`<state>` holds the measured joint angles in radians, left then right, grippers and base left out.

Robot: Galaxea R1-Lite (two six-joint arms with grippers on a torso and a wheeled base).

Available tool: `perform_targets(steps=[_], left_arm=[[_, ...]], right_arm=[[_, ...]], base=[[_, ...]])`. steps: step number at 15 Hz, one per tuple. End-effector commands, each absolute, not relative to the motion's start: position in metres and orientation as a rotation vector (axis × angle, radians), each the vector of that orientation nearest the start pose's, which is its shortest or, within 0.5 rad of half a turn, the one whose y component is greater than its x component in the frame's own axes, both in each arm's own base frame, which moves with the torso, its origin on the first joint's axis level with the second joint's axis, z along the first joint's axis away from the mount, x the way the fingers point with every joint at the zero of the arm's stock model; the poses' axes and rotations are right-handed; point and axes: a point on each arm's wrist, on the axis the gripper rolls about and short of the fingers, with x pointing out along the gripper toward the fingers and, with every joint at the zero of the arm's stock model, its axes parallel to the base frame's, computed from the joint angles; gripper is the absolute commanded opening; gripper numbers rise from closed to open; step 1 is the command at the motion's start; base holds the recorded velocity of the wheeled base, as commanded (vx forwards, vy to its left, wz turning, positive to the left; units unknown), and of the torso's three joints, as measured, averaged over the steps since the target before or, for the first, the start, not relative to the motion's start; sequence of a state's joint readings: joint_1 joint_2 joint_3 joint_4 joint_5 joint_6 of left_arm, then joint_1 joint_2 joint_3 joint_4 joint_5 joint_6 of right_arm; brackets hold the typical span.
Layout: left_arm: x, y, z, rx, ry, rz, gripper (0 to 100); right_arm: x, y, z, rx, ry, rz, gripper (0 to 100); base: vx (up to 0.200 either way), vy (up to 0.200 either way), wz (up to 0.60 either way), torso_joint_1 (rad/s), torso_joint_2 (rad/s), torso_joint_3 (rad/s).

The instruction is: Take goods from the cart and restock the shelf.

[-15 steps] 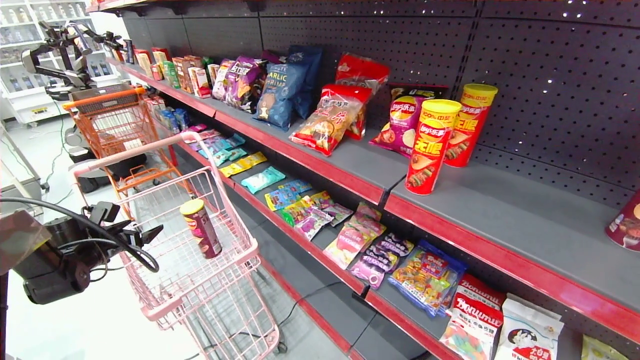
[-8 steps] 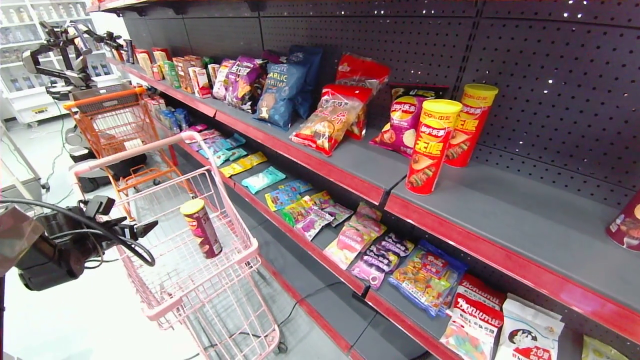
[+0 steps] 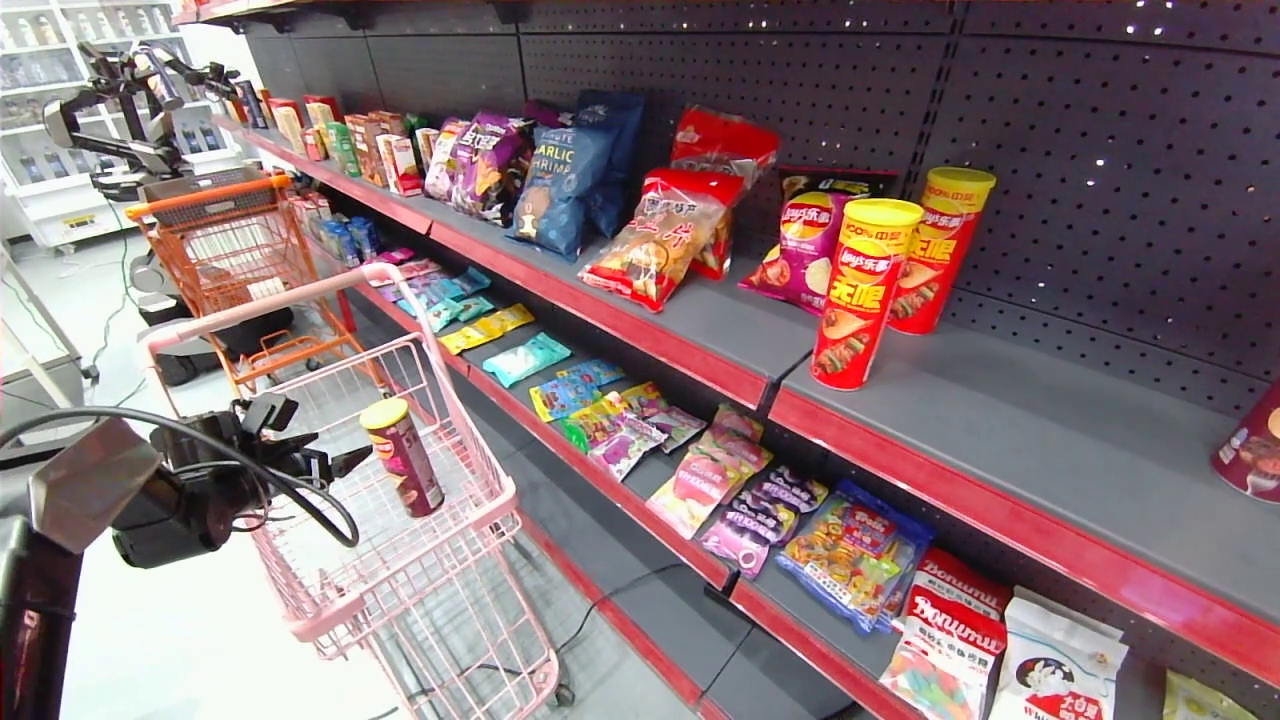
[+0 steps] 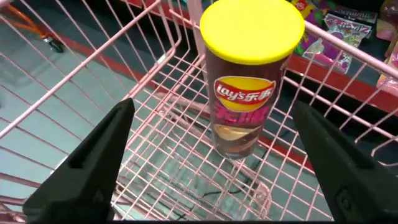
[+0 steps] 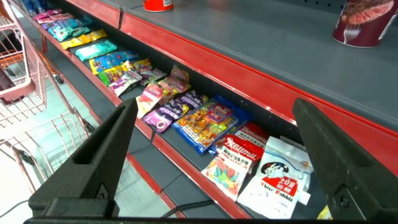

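In the lower left of the head view, the left gripper (image 3: 322, 440) hangs over the pink cart (image 3: 410, 560). Its two black fingers (image 3: 352, 461) are spread wide and hold nothing. The can (image 3: 403, 455), dark maroon with a yellow lid, stands on its base on the cart's wire floor, just to the right of the fingertips and close to the basket wall on the shelf side. From the left wrist camera, the can (image 4: 245, 93) sits in line with the gap of the left gripper (image 4: 212, 109), beyond the tips. Neither finger touches it, and the cart's pink wires (image 4: 93, 62) run beneath and around it.

The shelf (image 3: 1000, 430) runs across the middle and right of the head view. Two red cans (image 3: 865, 290) with yellow lids stand side by side on the grey top board right of centre, and snack bags (image 3: 655, 245) lean in a row to their left. An orange cart (image 3: 230, 240) stands farther back in the upper left.

The right gripper (image 5: 214, 106) also has its fingers spread, with nothing between them. Past it lies the lower board of the shelf, with flat candy packets (image 5: 205, 124) laid out in a row.
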<state>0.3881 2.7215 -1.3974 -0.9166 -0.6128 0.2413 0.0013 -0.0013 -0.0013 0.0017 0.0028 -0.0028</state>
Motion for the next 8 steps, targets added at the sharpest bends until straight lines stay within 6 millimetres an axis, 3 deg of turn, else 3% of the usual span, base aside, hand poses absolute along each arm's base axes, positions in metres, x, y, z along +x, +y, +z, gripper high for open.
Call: perform_targets(steps=[1,8], left_arm=[[0.458,0.172,-0.077,0.040,0.336,-0.264,100],[0.478,0.168,-0.083,0.033,0.361,-0.284,100]], right_arm=[[-0.023,0.000,0.076,-0.003,0.000,0.005,100],[-0.023,0.000,0.076,-0.003,0.000,0.005,100]], base=[[0.000,0.000,0.00,0.000,0.00,0.000],[0.000,0.000,0.00,0.000,0.00,0.000]])
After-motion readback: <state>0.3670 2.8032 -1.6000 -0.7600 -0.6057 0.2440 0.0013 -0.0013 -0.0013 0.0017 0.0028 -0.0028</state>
